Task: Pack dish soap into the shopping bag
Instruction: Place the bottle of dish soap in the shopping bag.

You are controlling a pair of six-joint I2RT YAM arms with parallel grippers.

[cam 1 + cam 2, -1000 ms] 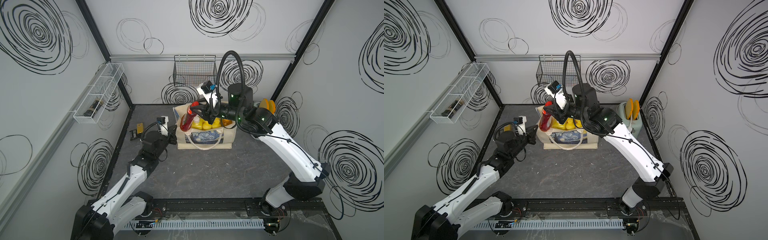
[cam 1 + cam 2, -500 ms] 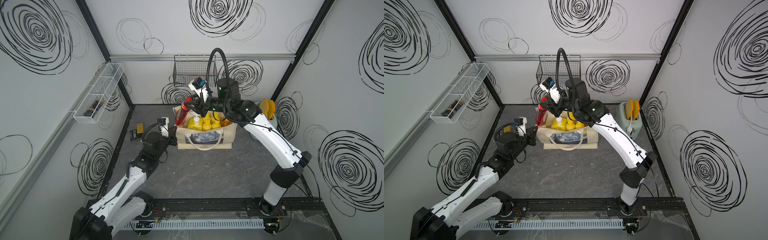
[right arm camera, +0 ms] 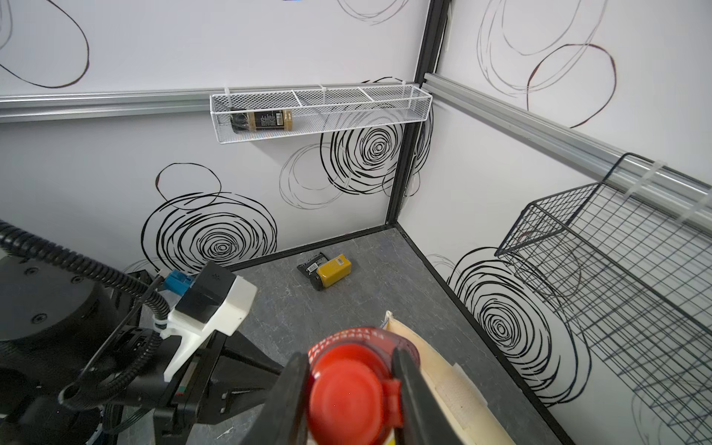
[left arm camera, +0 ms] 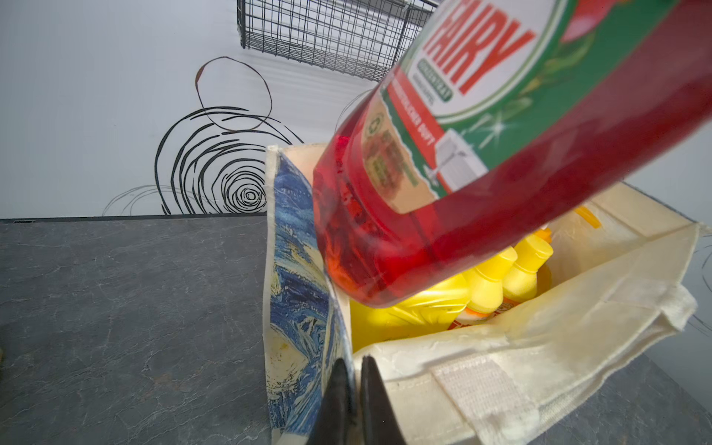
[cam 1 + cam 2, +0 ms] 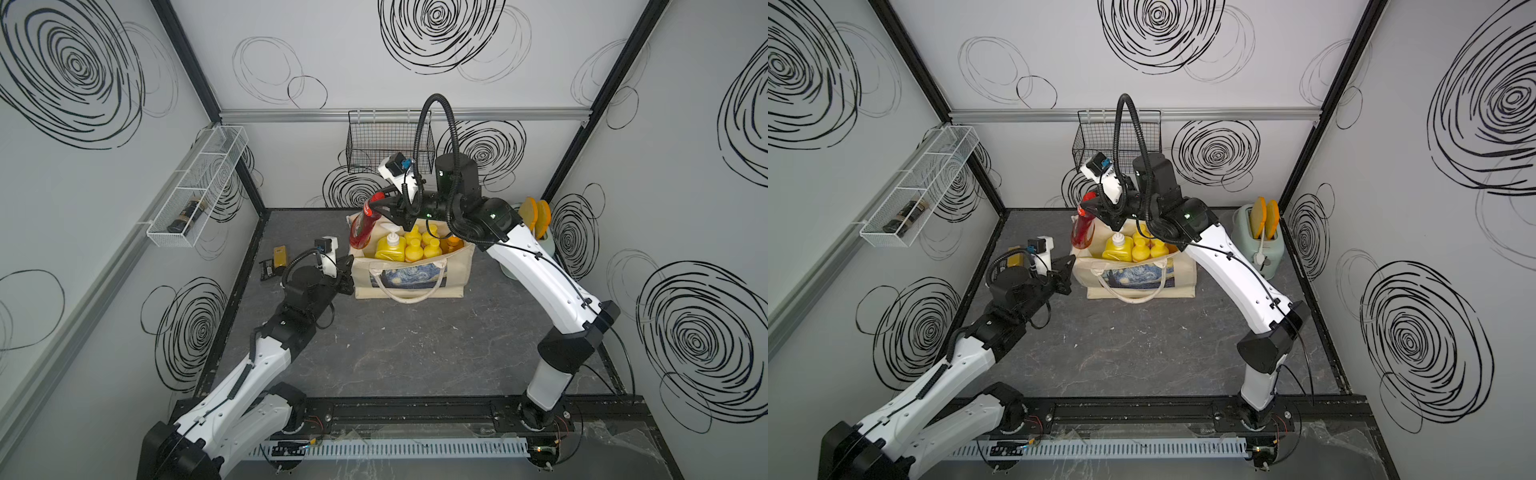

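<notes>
Red bottle (image 5: 360, 230), one; yellow-capped bottles (image 5: 431, 248), four; bag (image 5: 454, 283), one.

Both top views hang high above the near edge of the desk (image 5: 395, 353), facing steeply down toward the far wall (nearly the same scene). The left wrist view sits close under the red bottle (image 4: 501, 185) at the bag (image 4: 558, 308). The right wrist view looks over that bottle toward the far left corner.

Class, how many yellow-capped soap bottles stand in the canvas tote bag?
4. All stand in the shopping bag, clustered beside the yellow pump bottle: front-left bottle, front-right bottle, back-left bottle, back-right bottle. The right arm overhangs the bag, so others may be hidden.
</notes>
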